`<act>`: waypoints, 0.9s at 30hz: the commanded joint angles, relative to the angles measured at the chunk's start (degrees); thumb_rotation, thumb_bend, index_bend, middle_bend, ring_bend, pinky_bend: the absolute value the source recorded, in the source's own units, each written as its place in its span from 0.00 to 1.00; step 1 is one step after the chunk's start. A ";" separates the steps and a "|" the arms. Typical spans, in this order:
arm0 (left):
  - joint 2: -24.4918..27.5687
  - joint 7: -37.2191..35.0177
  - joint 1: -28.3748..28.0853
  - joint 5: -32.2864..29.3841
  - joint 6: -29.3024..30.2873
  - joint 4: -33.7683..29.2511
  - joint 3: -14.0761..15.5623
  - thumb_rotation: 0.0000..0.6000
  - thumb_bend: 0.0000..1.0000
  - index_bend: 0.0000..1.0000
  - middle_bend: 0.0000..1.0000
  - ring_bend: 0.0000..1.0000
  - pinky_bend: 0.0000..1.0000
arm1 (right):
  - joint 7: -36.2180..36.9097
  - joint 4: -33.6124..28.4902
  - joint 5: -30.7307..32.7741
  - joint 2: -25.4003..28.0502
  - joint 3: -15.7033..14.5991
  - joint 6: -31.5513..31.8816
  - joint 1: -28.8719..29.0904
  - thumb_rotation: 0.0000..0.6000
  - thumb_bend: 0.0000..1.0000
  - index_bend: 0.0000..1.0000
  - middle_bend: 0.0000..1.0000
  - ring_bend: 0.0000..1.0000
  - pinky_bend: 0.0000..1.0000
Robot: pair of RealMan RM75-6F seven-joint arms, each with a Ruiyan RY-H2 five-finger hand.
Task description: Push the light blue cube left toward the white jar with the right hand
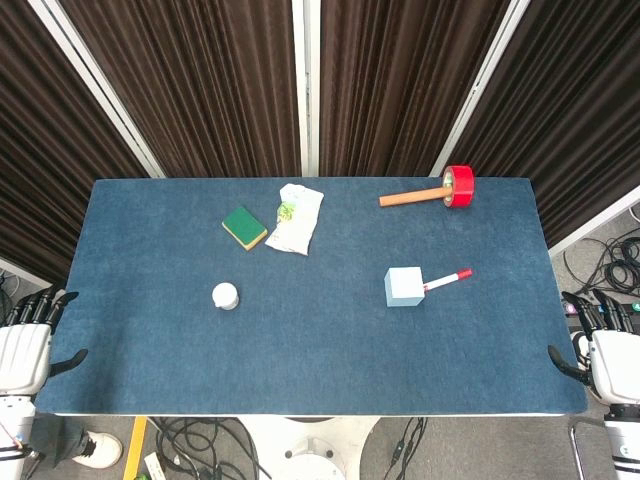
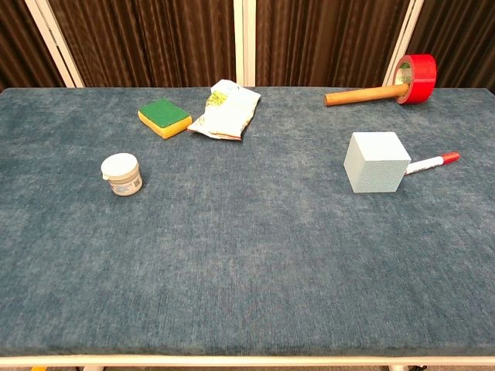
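The light blue cube (image 1: pixel 404 286) (image 2: pixel 377 161) sits right of the table's middle, with a red-capped white marker (image 1: pixel 447 279) (image 2: pixel 431 163) touching its right side. The small white jar (image 1: pixel 225 295) (image 2: pixel 121 174) stands well to the cube's left, with bare cloth between them. My right hand (image 1: pixel 603 346) hangs off the table's right front corner, fingers apart, holding nothing. My left hand (image 1: pixel 28 335) waits off the left front corner, also empty with fingers spread. Neither hand shows in the chest view.
A green and yellow sponge (image 1: pixel 244 227) (image 2: pixel 164 117) and a crumpled white packet (image 1: pixel 294 218) (image 2: pixel 226 110) lie at the back centre-left. A wooden stick (image 1: pixel 412 197) (image 2: pixel 363 95) and a red tape roll (image 1: pixel 459 187) (image 2: pixel 415 77) lie at the back right. The blue cloth table (image 1: pixel 320 370) spans both views.
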 commanded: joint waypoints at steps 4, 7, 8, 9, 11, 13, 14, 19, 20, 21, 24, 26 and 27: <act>0.00 0.15 0.02 0.18 0.06 -0.15 0.10 1.00 0.09 0.26 0.22 0.16 0.16 | 0.31 0.18 -0.24 0.01 -0.10 0.27 -0.20 1.00 0.18 0.14 0.21 0.03 0.08; -0.02 0.16 0.18 0.29 0.23 -0.21 0.25 1.00 0.09 0.26 0.22 0.16 0.16 | 0.55 0.38 -0.39 -0.02 -0.16 0.40 -0.30 1.00 0.18 0.14 0.21 0.03 0.08; -0.03 0.14 0.23 0.30 0.28 -0.23 0.27 1.00 0.09 0.26 0.22 0.16 0.16 | 0.63 0.44 -0.42 -0.02 -0.17 0.32 -0.26 1.00 0.18 0.14 0.21 0.03 0.08; -0.03 0.17 0.23 0.30 0.28 -0.26 0.28 1.00 0.09 0.26 0.22 0.16 0.16 | 0.61 0.51 -0.44 -0.01 -0.17 0.17 -0.17 1.00 0.18 0.14 0.21 0.03 0.08; 0.06 0.22 0.27 0.31 0.38 -0.33 0.25 1.00 0.09 0.26 0.22 0.16 0.16 | 0.28 0.76 -0.62 0.04 -0.13 -0.70 0.43 1.00 0.18 0.14 0.21 0.03 0.08; 0.05 0.23 0.29 0.36 0.40 -0.34 0.27 1.00 0.09 0.26 0.22 0.16 0.16 | -0.69 1.38 -0.64 -0.06 0.18 -2.17 1.59 1.00 0.18 0.14 0.22 0.03 0.08; 0.12 0.27 0.39 0.41 0.52 -0.44 0.34 1.00 0.09 0.26 0.22 0.16 0.16 | -1.63 1.96 -0.60 -0.19 0.56 -3.67 2.81 1.00 0.18 0.14 0.23 0.03 0.08; 0.18 0.58 0.65 0.34 0.63 -0.74 0.55 1.00 0.09 0.26 0.22 0.16 0.16 | -3.28 5.74 0.74 -1.83 2.98 -13.38 10.31 1.00 0.18 0.19 0.31 0.05 0.13; 0.25 0.70 0.79 0.27 0.74 -0.88 0.60 1.00 0.09 0.26 0.22 0.16 0.16 | -3.94 7.28 1.37 -2.71 3.56 -16.17 12.40 1.00 0.18 0.21 0.32 0.05 0.13; 0.31 0.81 0.89 0.19 0.81 -0.99 0.63 1.00 0.09 0.26 0.22 0.16 0.16 | -4.46 8.60 1.91 -3.54 4.03 -18.20 13.98 1.00 0.18 0.23 0.33 0.06 0.14; 0.49 1.20 1.28 -0.16 1.01 -1.42 0.78 1.00 0.09 0.26 0.22 0.16 0.16 | -6.27 13.45 4.23 -6.74 5.08 -25.32 18.99 1.00 0.19 0.27 0.35 0.07 0.15; 0.57 1.51 1.43 -0.45 0.95 -1.62 0.85 1.00 0.09 0.26 0.22 0.16 0.16 | -7.65 17.18 5.68 -9.33 5.46 -29.68 22.11 1.00 0.20 0.29 0.35 0.07 0.15; 0.61 1.60 1.47 -0.53 0.93 -1.70 0.87 1.00 0.09 0.26 0.22 0.16 0.16 | -8.32 18.79 6.14 -10.52 5.54 -31.19 23.30 1.00 0.20 0.29 0.35 0.07 0.15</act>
